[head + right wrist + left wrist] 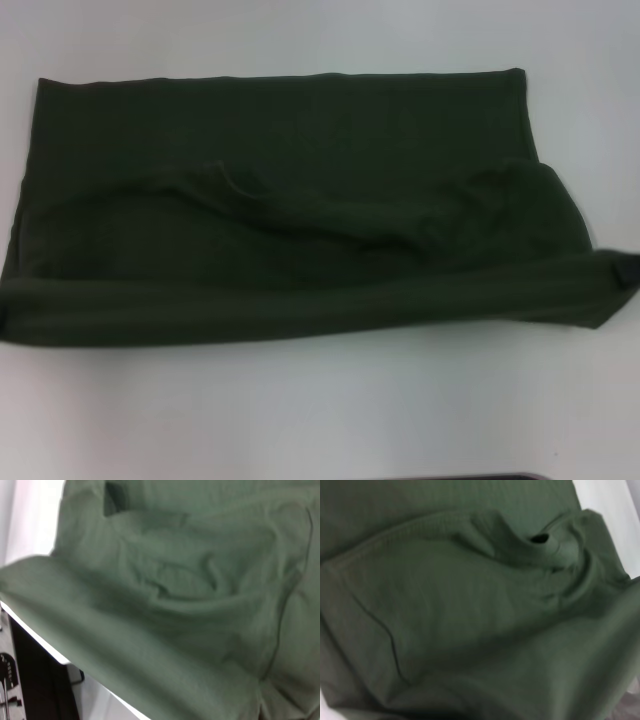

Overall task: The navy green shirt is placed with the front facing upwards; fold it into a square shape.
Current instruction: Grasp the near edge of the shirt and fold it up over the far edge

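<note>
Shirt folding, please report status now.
Left gripper holding shirt's lifted edge. Right gripper at shirt's right edge. Green shirt half folded, rumpled, on white table. No obstruction.

You see a soft, matt cloth shirt, dark green, full of wrinkles, stitched hems, on a smooth white table.

Shirt: dark olive green, plain side showing, no lettering visible. Spread wide across a white surface, far edge straight and flat. Near part lifted into a long rolled fold running from one side to the other, with a wavy, rumpled seam line across the middle. Fold ends reach the left gripper and right gripper, stretched between the two. Fills the left wrist view, bunched with a hemmed edge and a small dark gap; likewise creased in the right wrist view.
</note>
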